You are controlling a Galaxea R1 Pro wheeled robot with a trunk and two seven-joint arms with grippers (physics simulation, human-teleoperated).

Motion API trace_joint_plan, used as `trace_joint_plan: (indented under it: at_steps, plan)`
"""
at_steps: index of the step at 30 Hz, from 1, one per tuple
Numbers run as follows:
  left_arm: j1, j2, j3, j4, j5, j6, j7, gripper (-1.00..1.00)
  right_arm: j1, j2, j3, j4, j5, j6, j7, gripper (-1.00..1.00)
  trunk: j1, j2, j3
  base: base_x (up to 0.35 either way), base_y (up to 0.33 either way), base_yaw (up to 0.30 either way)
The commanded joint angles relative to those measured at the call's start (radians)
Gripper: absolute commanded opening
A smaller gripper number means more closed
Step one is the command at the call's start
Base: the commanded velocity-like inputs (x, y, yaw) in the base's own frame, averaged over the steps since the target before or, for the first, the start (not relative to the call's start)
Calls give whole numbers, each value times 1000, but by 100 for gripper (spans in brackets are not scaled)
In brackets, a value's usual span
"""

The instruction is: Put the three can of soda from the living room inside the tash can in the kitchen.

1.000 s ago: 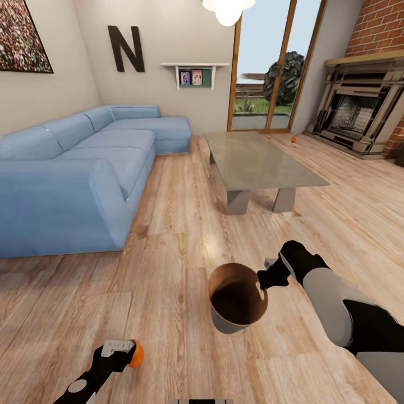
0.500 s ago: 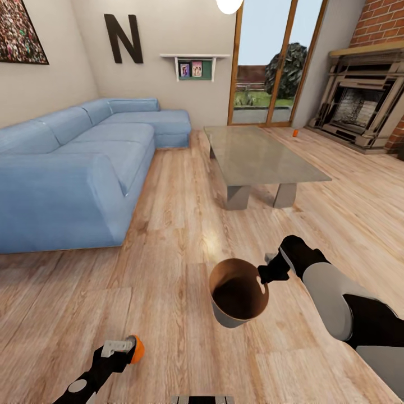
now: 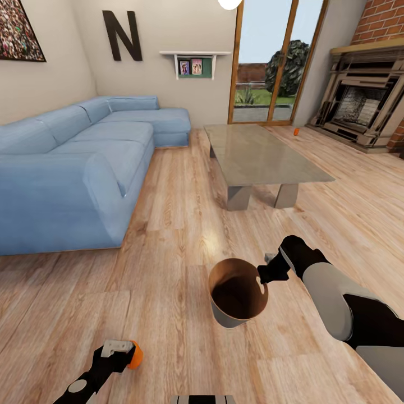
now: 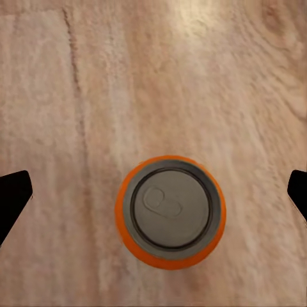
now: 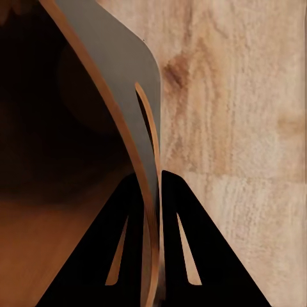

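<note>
An orange-red soda can (image 4: 170,211) stands upright on the wood floor, its silver top facing my left wrist camera. My left gripper (image 4: 153,192) is above it, open, with its black fingertips (image 4: 14,192) far out on either side and apart from the can. In the head view this can (image 3: 135,355) sits at the tip of the left gripper (image 3: 124,353), near the bottom left. My right gripper (image 3: 264,276) is shut on the rim of the trash can (image 3: 237,292), pale grey outside and brown inside, which it holds tilted. A second orange can (image 3: 295,131) stands on the floor by the fireplace.
A blue corner sofa (image 3: 73,168) fills the left side. A low grey table (image 3: 264,157) stands ahead at the centre right. The brick fireplace (image 3: 359,106) is at the far right, and glass doors (image 3: 264,62) are at the back. Open plank floor lies between sofa and table.
The head view has shifted a little, so the room sits slightly differently in the picture. Both grippers, the can and the trash can keep their places.
</note>
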Motion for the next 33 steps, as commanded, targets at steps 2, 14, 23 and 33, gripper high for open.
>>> trace_joint_plan:
  at_steps: [2,14,23,33]
  plan:
    - [0,0,0,0,1,-1,0,100,0,0,-7,0,-28,8,7,-100,0,0,0,98,0,0]
    - [-1,-1,1,0,-3,6,0,100,1,0,-7,0,-27,8,7,-100,3,-1,-23,11,0,0]
    - [0,-1,1,-1,0,2,0,100,1,0,-6,-1,-27,8,7,-100,4,-2,-35,0,0,0]
    - [0,-1,0,-4,1,-2,2,100,1,0,-4,-1,-27,8,7,-100,4,-2,-35,94,0,0]
